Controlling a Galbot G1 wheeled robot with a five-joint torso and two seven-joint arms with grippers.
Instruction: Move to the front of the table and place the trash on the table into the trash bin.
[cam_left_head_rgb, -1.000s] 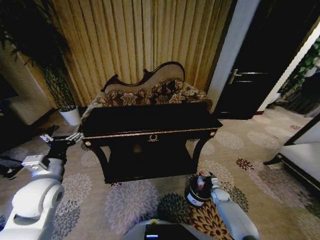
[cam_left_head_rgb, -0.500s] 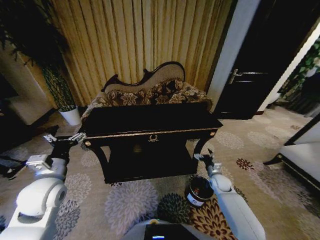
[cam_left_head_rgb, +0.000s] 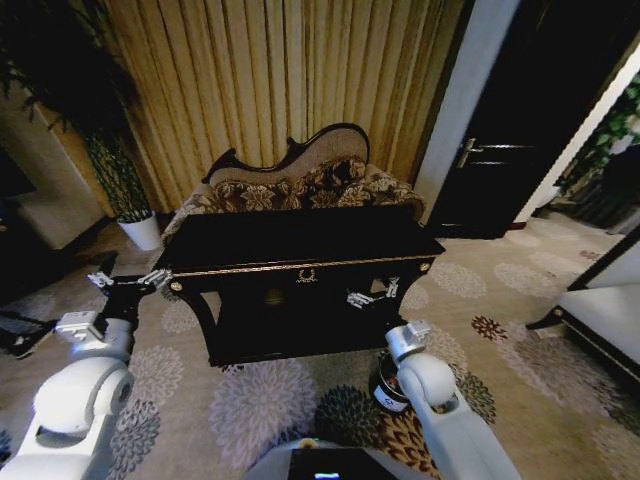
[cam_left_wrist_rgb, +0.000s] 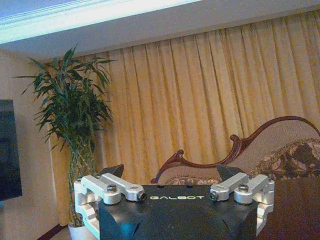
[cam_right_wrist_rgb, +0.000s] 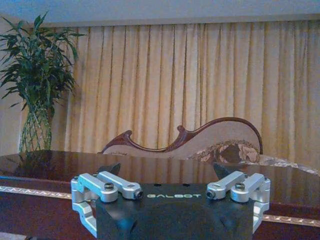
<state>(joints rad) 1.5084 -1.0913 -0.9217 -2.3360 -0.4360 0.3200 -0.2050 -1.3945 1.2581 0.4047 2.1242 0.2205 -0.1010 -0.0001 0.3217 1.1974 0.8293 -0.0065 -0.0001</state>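
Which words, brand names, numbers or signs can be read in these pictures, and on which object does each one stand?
"GALBOT": on the dark body of the left gripper, between its finger mounts, left wrist view.
"GALBOT": on the dark body of the right gripper, same place, right wrist view.
White label on the trash bin, head view: too small to read.
Gold ornament on the table front: a decoration, no letters.
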